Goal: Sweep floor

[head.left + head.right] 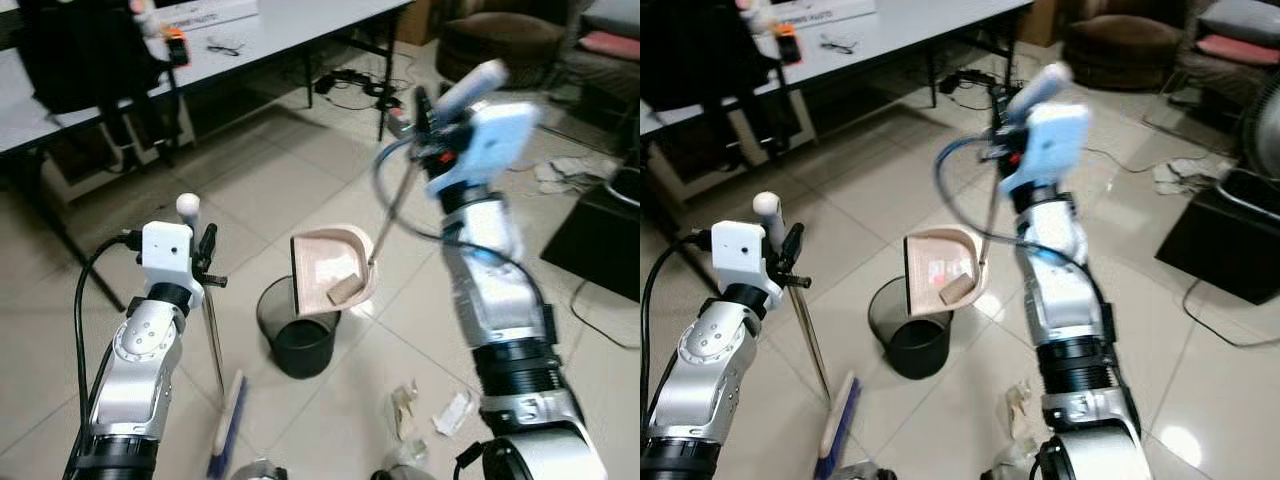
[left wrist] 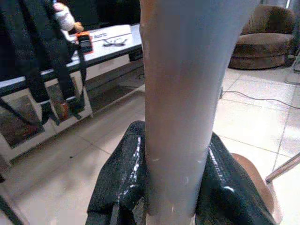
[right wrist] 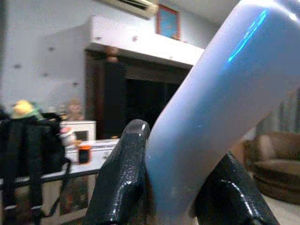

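Note:
My right gripper (image 1: 432,118) is shut on the dustpan handle (image 3: 206,112), raised high. The pale pink dustpan (image 1: 333,266) hangs tipped over a black mesh bin (image 1: 298,325), with a brown scrap (image 1: 345,289) lying in its scoop. My left gripper (image 1: 203,250) is shut on the broom handle (image 2: 185,93), which stands nearly upright. The metal pole runs down to the blue and white broom head (image 1: 227,425) on the tiles. Crumpled paper scraps (image 1: 432,410) lie on the floor by my right side.
A long white table (image 1: 280,25) stands at the back with a black backpack (image 1: 85,50) on it and cables (image 1: 355,88) beneath. A brown armchair (image 1: 500,40) is at the far right. A black box (image 1: 600,235) sits on the right. Papers (image 1: 565,172) lie near it.

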Controlling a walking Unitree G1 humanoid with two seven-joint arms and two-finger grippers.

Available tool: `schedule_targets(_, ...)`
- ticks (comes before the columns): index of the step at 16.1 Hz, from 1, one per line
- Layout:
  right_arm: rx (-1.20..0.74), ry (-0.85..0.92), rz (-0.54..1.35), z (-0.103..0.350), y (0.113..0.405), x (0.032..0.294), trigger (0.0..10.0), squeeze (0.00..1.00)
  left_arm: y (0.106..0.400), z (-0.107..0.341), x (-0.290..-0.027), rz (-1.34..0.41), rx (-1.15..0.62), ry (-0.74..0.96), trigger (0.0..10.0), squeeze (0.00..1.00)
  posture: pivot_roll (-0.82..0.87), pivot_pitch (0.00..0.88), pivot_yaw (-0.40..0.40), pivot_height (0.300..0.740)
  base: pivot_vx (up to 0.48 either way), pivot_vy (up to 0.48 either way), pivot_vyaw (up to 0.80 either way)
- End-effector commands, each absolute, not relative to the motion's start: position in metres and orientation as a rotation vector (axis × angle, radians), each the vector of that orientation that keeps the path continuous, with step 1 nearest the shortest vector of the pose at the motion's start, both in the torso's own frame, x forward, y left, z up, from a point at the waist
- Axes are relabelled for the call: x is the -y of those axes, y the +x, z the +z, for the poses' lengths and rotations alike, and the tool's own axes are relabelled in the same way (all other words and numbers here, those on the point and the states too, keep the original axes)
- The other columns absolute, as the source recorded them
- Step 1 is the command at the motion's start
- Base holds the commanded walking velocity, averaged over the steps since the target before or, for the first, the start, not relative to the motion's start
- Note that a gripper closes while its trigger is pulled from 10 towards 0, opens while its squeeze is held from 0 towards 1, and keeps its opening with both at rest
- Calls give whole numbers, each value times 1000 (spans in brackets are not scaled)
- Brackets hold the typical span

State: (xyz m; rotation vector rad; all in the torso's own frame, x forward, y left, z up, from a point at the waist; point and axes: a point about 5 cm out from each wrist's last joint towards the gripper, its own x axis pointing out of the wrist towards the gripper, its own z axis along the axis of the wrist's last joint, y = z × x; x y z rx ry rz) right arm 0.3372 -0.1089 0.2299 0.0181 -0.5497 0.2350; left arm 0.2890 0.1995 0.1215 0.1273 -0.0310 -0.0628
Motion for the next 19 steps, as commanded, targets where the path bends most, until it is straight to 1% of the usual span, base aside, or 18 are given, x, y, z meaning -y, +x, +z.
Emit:
schedule_targets(1,658,-3,250,244,335,104,10000,0,290,131,-200,-55,70,147,10000,0,-33,48,36,740,0,0,0)
schedule_targets(2,673,-15,272,243,336,98,10000,0,289,131,-201,-53,71,150,10000,0,-31,51,36,740,0,0,0)
schedule_targets(4,672,-62,407,233,335,74,10000,0,287,130,-203,-51,68,154,10000,0,-30,52,37,740,0,0,0)
schedule_targets(5,687,-135,468,230,332,63,10000,0,288,130,-202,-50,67,154,10000,0,-30,51,37,740,0,0,0)
schedule_targets(7,713,-201,526,227,327,52,10000,0,288,129,-202,-49,66,153,10000,0,-33,52,34,740,0,0,0)
schedule_targets(10,762,-297,661,214,313,33,10000,0,287,128,-198,-56,63,154,10000,0,-38,53,32,740,0,0,0)
schedule_targets(11,769,-306,679,212,310,30,10000,0,287,128,-198,-57,64,155,10000,0,-38,54,32,740,0,0,0)
schedule_targets(13,771,-306,785,202,298,17,10000,0,288,128,-197,-61,64,158,10000,0,-40,53,35,740,0,0,0)
schedule_targets(16,794,-385,813,199,296,13,10000,0,289,127,-195,-70,62,164,10000,0,-40,49,36,740,0,0,0)
schedule_targets(17,815,-456,790,202,299,17,10000,0,289,126,-194,-80,51,169,10000,0,-41,47,37,740,0,0,0)
schedule_targets(18,831,-491,751,207,303,23,10000,0,289,124,-193,-93,34,163,10000,0,-44,45,37,740,0,0,0)
schedule_targets(19,854,-443,652,224,310,38,10000,0,288,116,-189,-135,-21,156,10000,0,-46,42,37,740,0,0,0)
